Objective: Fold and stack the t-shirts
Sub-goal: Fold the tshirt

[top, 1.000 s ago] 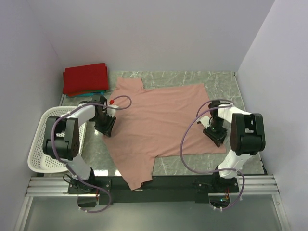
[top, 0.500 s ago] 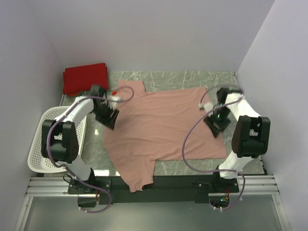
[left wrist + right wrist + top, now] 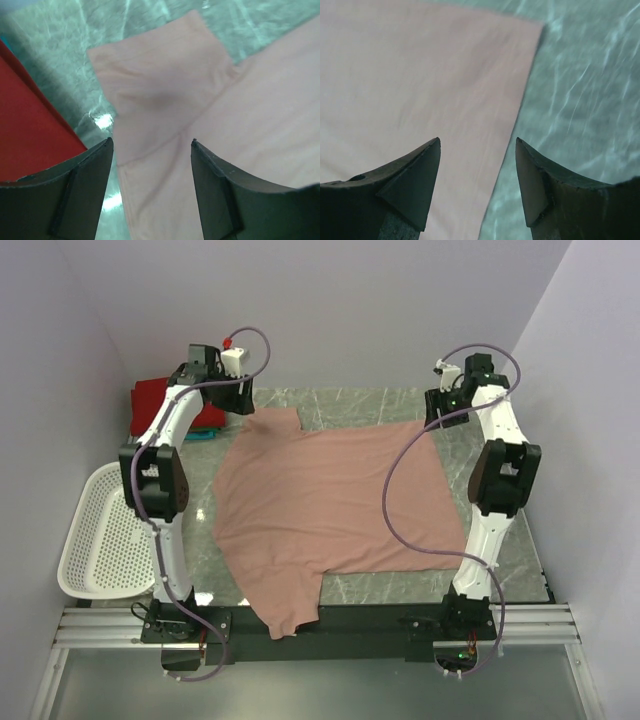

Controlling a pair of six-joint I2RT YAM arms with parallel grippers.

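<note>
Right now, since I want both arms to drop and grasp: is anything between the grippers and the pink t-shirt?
Nothing visible. The left gripper is open over the far-left sleeve of the pink t-shirt, and the right gripper is open over its far-right edge. The red shirts lie left of the sleeve, apart.

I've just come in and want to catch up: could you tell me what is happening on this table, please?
Two robot arms are working on a pink tee spread flat on the table. The left arm hovers over its far sleeve and the right arm over its far right corner, both with jaws open and holding nothing. A red tee lies folded at the far left. The pink one is not yet folded.
</note>
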